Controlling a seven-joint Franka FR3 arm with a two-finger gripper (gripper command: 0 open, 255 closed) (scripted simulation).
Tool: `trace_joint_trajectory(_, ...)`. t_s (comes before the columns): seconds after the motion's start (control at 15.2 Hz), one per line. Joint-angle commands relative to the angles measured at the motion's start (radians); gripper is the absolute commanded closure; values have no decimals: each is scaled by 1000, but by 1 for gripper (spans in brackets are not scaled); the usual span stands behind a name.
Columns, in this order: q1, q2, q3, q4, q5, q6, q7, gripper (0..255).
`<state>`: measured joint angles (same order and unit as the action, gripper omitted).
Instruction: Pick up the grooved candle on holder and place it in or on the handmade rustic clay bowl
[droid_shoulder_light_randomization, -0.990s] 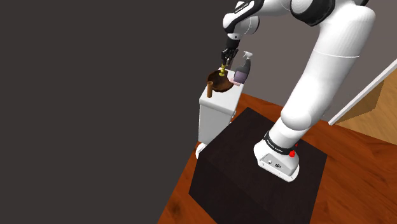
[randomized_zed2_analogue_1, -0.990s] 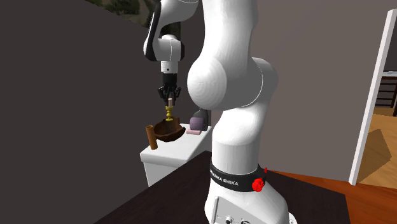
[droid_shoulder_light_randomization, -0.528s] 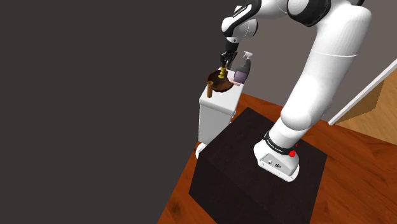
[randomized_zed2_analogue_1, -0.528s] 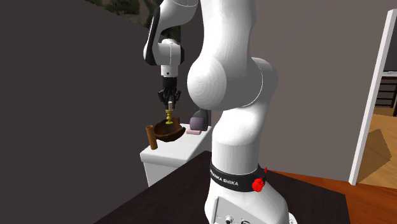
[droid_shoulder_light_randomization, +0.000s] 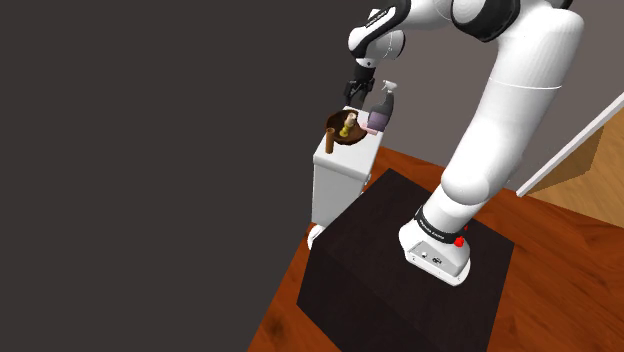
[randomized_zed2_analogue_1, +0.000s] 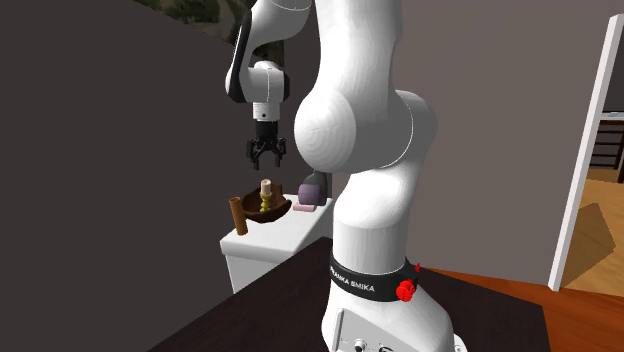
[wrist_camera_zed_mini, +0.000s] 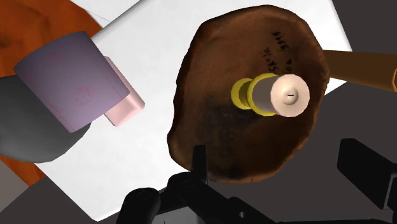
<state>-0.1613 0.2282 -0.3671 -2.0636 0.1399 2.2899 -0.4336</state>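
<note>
Jaws apart on "EMIKA"-labelled arm (randomized_zed2_analogue_1: 362, 140)

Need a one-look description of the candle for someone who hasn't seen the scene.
Find the white unit beside the robot's dark stand; a brown bowl sits on top. The candle stands in that bowl: a pale stub on a yellow holder, unlike the lilac spray bottle beside the bowl.

The pale candle (wrist_camera_zed_mini: 287, 95) stands in the brown bowl (wrist_camera_zed_mini: 216, 127), beyond the end effector's (wrist_camera_zed_mini: 283, 168) parted fingers.
</note>
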Motion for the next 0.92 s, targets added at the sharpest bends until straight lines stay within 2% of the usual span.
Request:
trace_joint_trajectory(0.0, 0, 0, 0, 0, 0, 0, 0, 0)
trace_joint_trajectory(0.07, 0, 0, 0, 0, 0, 0, 0, 0)
trace_joint_trajectory(0.33, 8, -72, -12, 46, -40, -111, 27, 0)
trace_joint_trajectory(0.86, 8, -72, -11, 46, -40, -111, 27, 0)
